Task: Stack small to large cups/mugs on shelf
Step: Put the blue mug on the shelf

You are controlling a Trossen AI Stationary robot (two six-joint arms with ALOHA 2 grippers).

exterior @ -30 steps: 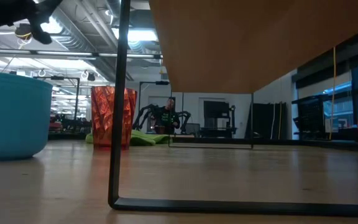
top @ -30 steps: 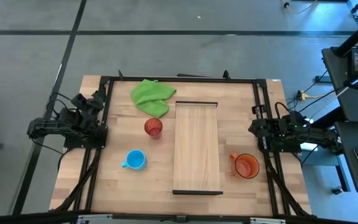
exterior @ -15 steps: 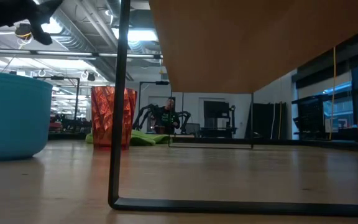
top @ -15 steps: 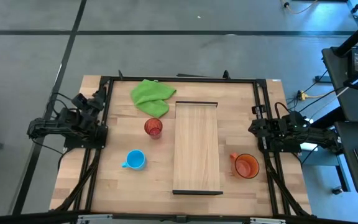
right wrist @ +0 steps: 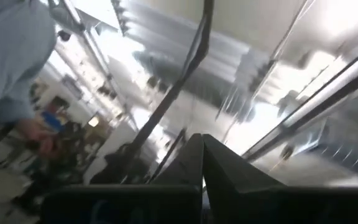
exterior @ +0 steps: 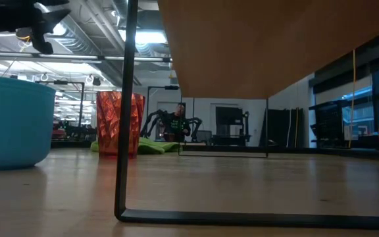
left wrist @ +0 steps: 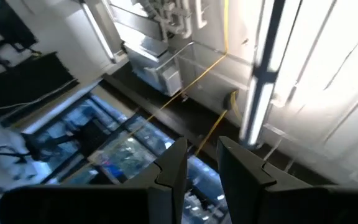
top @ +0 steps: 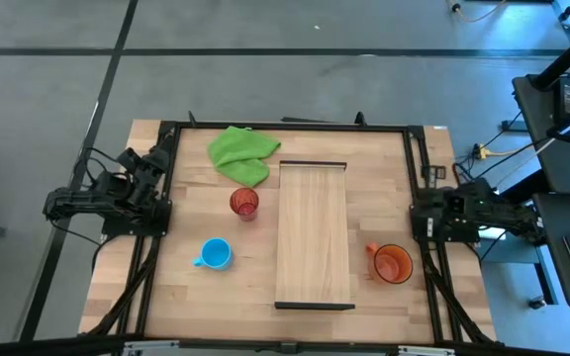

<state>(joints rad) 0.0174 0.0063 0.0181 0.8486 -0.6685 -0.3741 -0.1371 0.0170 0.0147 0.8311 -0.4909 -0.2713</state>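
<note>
High view: the long pale wood shelf [top: 313, 233] lies in the middle of the table with nothing on it. The see-through red ribbed cup [top: 244, 203] and the light-blue mug [top: 214, 254] stand left of it, and the wider orange mug [top: 392, 264] stands right. The left gripper [left wrist: 201, 163] has a small gap between its fingers and the right gripper [right wrist: 202, 149] is pressed closed, both folded at the table's sides.

The left arm sits folded up low at the left edge of the surface. Its left claw [left wrist: 201, 165] points up toward the ceiling, and its two fingers are a little apart. The right arm sits folded at the right edge of the surface. Its right claw [right wrist: 202, 163] points up too, with its fingers pressed together.
</note>
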